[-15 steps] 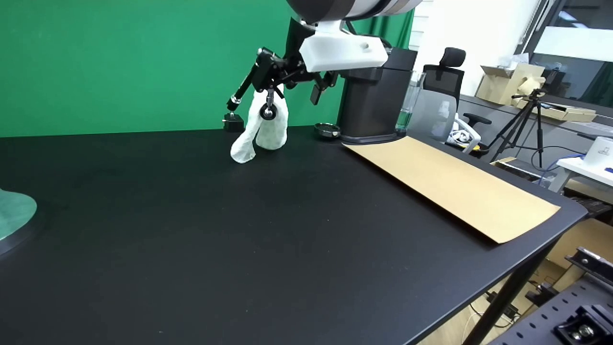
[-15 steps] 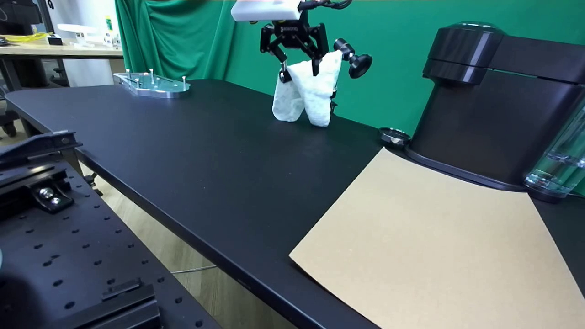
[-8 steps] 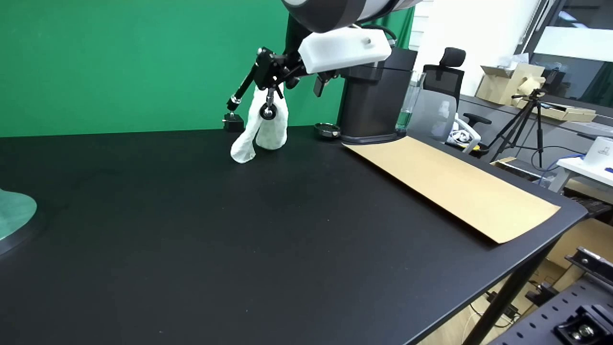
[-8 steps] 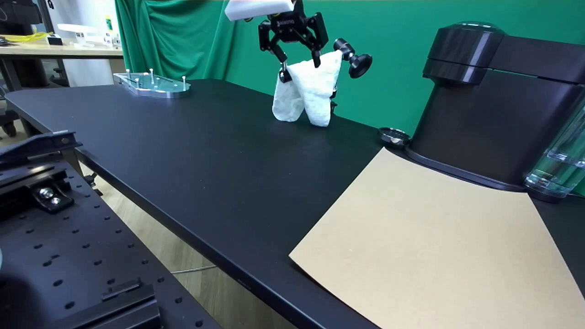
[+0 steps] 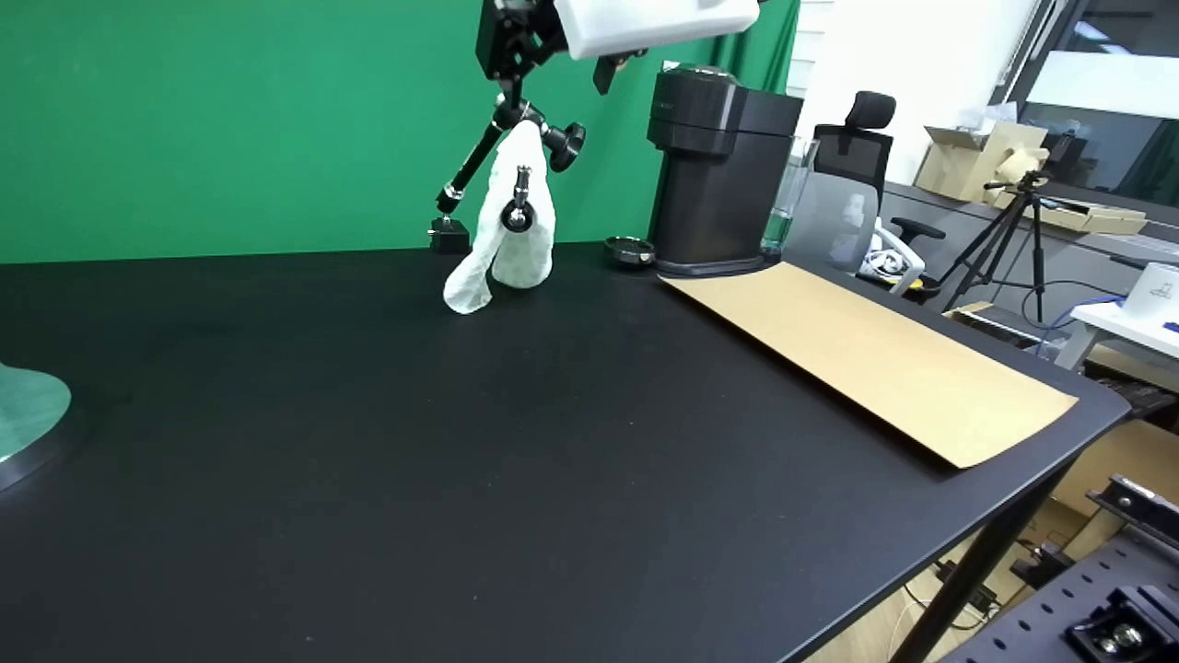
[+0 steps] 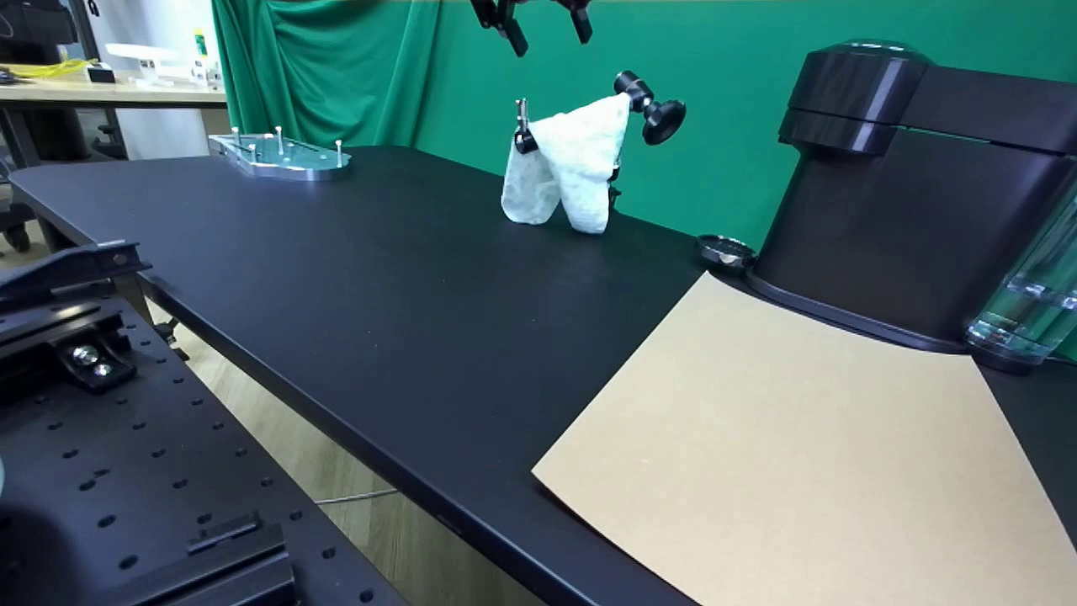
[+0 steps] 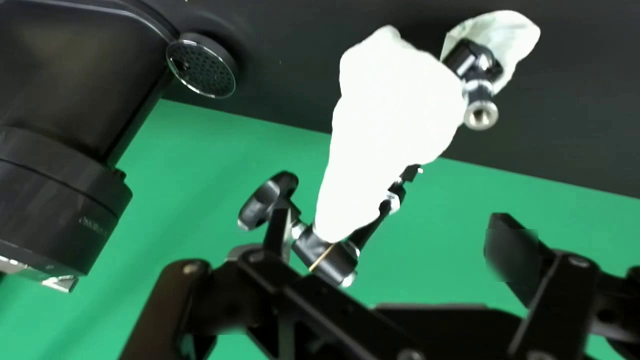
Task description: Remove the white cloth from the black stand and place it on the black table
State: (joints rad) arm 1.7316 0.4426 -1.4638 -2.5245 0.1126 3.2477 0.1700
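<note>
The white cloth [image 5: 532, 258] hangs draped over the black stand [image 5: 472, 170] at the back of the black table [image 5: 553, 460]. In an exterior view the cloth [image 6: 585, 147] hangs in two lobes near the table top, with the stand's knob [image 6: 663, 121] to its right. My gripper [image 5: 558, 86] is open and empty above the stand and cloth; it also shows at the top edge in an exterior view [image 6: 550, 42]. In the wrist view the cloth [image 7: 395, 105] lies beyond the wide-apart fingers [image 7: 512, 255], touching neither. The stand's joint [image 7: 325, 255] shows near the left finger.
A black coffee machine [image 6: 909, 210] stands right of the stand, with a small round dish [image 6: 725, 252] beside it. A brown sheet [image 6: 808, 454] lies in front of it. A clear plate with posts [image 6: 282, 160] lies at the table's far end. A green backdrop [image 5: 230, 120] stands behind.
My gripper has risen from beside the top of the cloth to above the stand. Its fingers stay apart. The cloth and stand have not visibly moved.
</note>
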